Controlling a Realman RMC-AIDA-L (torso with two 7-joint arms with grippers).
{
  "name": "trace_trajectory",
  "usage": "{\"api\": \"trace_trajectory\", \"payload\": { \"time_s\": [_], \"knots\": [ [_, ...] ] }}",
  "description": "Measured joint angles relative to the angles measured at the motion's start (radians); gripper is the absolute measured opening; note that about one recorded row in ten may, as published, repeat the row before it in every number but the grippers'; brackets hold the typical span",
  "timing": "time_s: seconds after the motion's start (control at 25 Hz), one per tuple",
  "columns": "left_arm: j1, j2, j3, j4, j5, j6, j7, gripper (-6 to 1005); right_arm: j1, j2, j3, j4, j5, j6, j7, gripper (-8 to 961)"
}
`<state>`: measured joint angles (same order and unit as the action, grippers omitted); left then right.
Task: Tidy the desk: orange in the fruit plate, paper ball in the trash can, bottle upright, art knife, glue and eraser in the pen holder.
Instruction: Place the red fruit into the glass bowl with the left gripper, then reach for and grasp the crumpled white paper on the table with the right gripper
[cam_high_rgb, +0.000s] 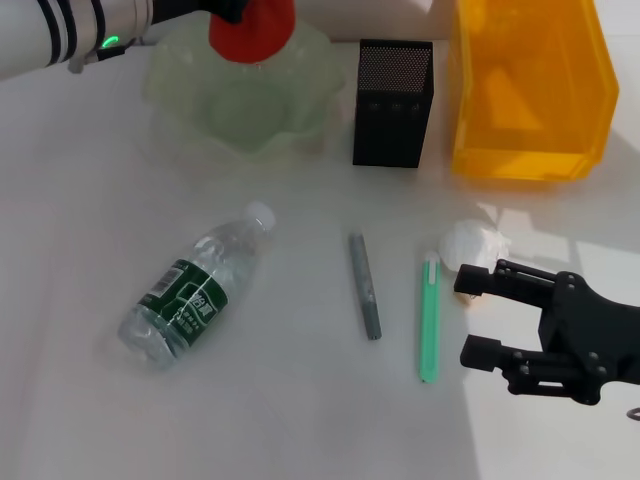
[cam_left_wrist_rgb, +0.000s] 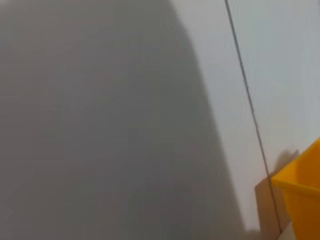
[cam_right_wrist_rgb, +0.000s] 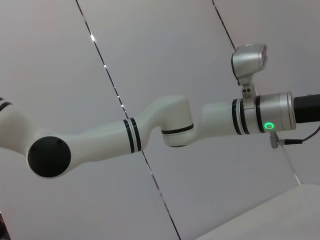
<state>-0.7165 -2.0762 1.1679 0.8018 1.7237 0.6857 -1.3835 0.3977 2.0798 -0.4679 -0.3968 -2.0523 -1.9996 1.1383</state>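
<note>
One left pincer (cam_high_rgb: 232, 12) holds the orange (cam_high_rgb: 252, 30) above the fruit plate (cam_high_rgb: 300, 125); released off-centre, it might roll out.

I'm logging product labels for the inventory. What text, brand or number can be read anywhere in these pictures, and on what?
No text reads clearly enough to quote.
bottle: its dark green label carries white print, too blurred to read.
glue: no marking visible.
grey stick: no legible marking.
pen holder, trash can, fruit plate: no lettering visible.
Both wrist views show no text.
</note>
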Motion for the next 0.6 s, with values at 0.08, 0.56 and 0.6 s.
{"api": "trace_trajectory", "payload": {
  "time_s": [0.08,0.56,0.6],
  "knots": [
    [0.000,-0.002,0.010,-0.015,-0.037,-0.038,0.005,164,0.001,0.000,0.000,0.008,0.000,0.006,0.000,806],
    [0.045,0.008,-0.002,-0.012,-0.151,0.076,-0.002,505,0.003,0.000,0.000,0.010,0.004,0.012,0.000,805],
    [0.059,0.013,-0.014,-0.007,-0.181,0.151,-0.002,553,0.003,0.000,0.000,0.009,0.010,0.011,0.001,805]
  ]
}}
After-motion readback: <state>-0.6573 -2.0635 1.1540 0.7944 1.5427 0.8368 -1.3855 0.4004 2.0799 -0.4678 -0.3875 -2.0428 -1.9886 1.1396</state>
